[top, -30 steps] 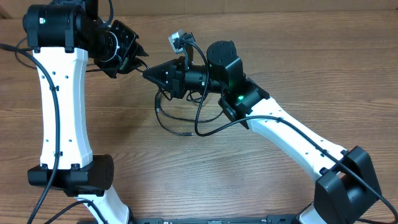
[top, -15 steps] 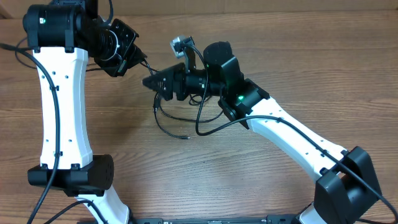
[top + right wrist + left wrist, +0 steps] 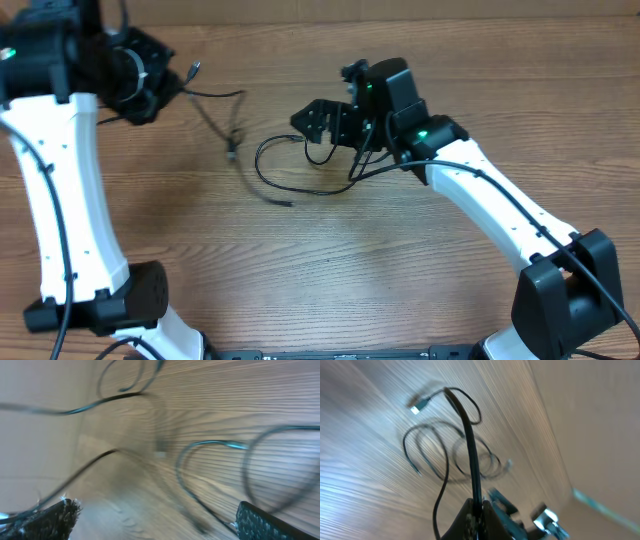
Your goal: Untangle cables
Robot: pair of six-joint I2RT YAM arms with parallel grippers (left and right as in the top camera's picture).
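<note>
Black cables (image 3: pixel 257 165) seem partly freed: our left gripper (image 3: pixel 172 82) pinches one cord (image 3: pixel 215 94); our right gripper (image 3: pixel 305 120) gapes empty beside the rest.

We look straight down from overhead on the wooden table (image 3: pixel 330 270), from well above. Our left wrist view looks obliquely along its surface from close; our right wrist view sits closer still, blurred. All three share the looped cables (image 3: pixel 259 170) lying mid-table.
</note>
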